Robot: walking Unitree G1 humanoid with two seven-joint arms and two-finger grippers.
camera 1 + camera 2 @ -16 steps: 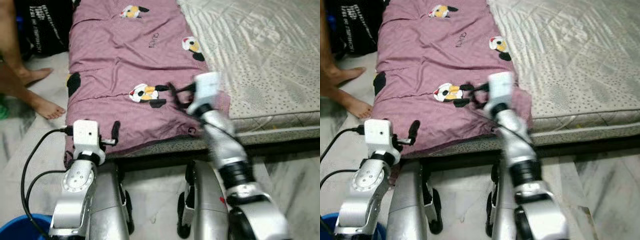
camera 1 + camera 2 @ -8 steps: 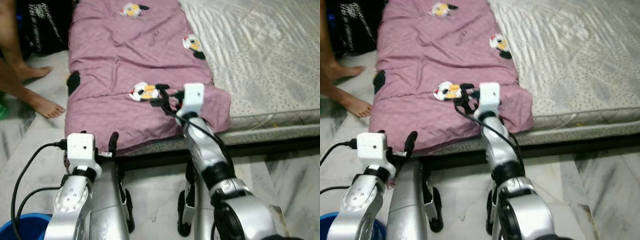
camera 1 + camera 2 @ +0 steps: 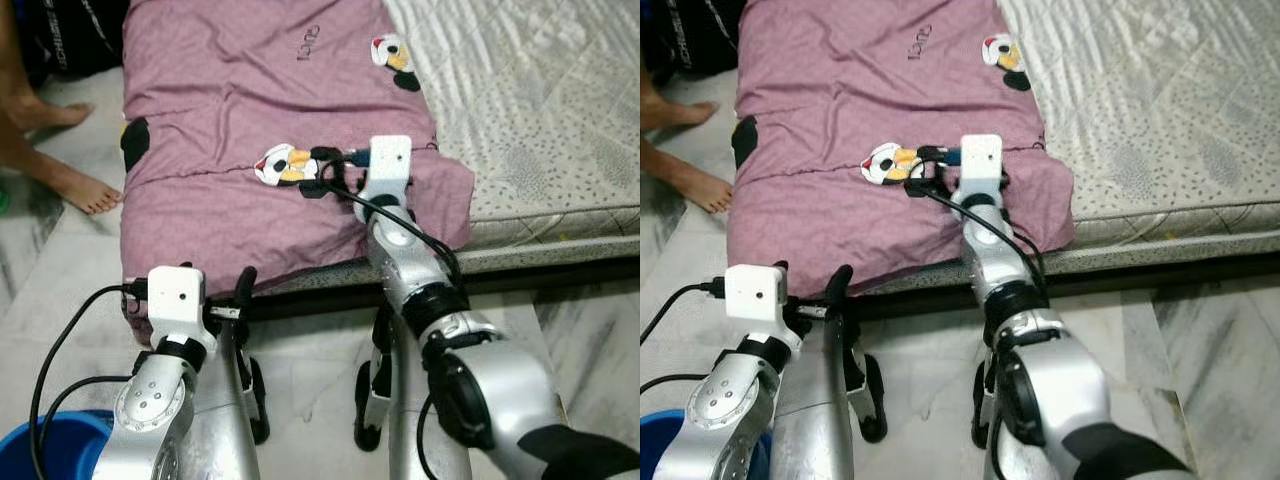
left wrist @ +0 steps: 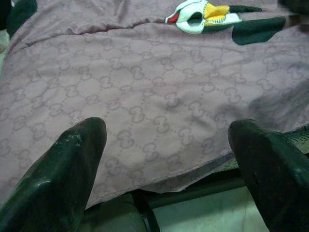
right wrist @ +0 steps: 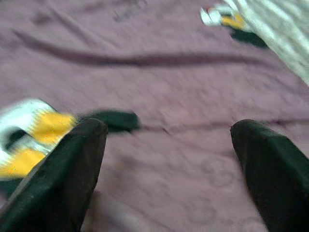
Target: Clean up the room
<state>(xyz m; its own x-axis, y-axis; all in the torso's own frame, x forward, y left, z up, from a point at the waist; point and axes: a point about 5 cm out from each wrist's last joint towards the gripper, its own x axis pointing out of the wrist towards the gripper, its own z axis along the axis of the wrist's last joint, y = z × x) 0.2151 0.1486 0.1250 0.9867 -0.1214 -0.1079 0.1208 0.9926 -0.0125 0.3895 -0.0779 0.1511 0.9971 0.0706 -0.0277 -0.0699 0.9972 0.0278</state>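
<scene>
Two end effectors up, both spread wide with nothing between the fingers, going by my wrist feeds. Right end effector [image 3: 322, 178] is out over the mauve blanket [image 3: 230, 150] on the bed, fingertips at the penguin print [image 3: 283, 165] mid-blanket; left end effector [image 3: 243, 290] sits low at the bed's near edge, just below where the blanket's hem [image 4: 159, 181] hangs over the side. Blanket lies spread but rumpled on the part of the mattress [image 3: 540, 110] ahead of and outboard of the left arm, with bare quilted mattress beyond the right arm's outer side. My read: the step in hand is getting a hold on the blanket to straighten or fold it; can't tell which from here. To do it well I'd pinch at a fold or the hem rather than flat cloth, since flat fabric will just slide under the tips, and close only once cloth is bunched between the fingers. Left has the easier grab: hem is right ahead of its fingers. Room: open mattress outboard of the right end effector, so pulling that way is clear. Outboard of the left there's a person's bare foot [image 3: 85, 190] on the floor and a blue tub [image 3: 40, 450] down by my left elbow, plus a cable [image 3: 50, 340] looping off that wrist; keep left swings short.
</scene>
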